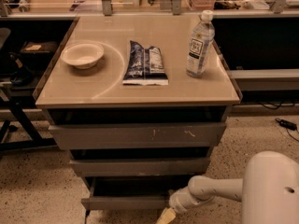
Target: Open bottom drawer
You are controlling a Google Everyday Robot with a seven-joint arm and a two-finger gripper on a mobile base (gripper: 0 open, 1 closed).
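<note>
Three grey drawer fronts stack under the counter point(107, 93), and the bottom drawer point(124, 202) is the lowest, near the floor, below the scratched top front point(138, 135) and the middle front point(140, 166). It already stands slightly forward of the cabinet, with a dark gap open above its front. The gripper point(166, 215) sits at the drawer's lower right corner, touching or just beside the front edge; it is not holding the edge, but whether it is wide or narrow cannot be told from here.

The drawer looks like stiff sheet metal with a smooth, flat face and no handle, so the face itself likely offers little to grip and would slip. The best hold is probably the top lip or the right-hand edge, pulling straight out so the drawer does not rack on its runners. It should slide rather than need lifting, and its weight depends on contents that the dark interior hides.

On the counter, the pale bowl point(82, 55) looks empty, the clear water bottle point(200, 43) stands capped and upright, and a sealed snack bag point(145, 63) lies flat between them
</note>
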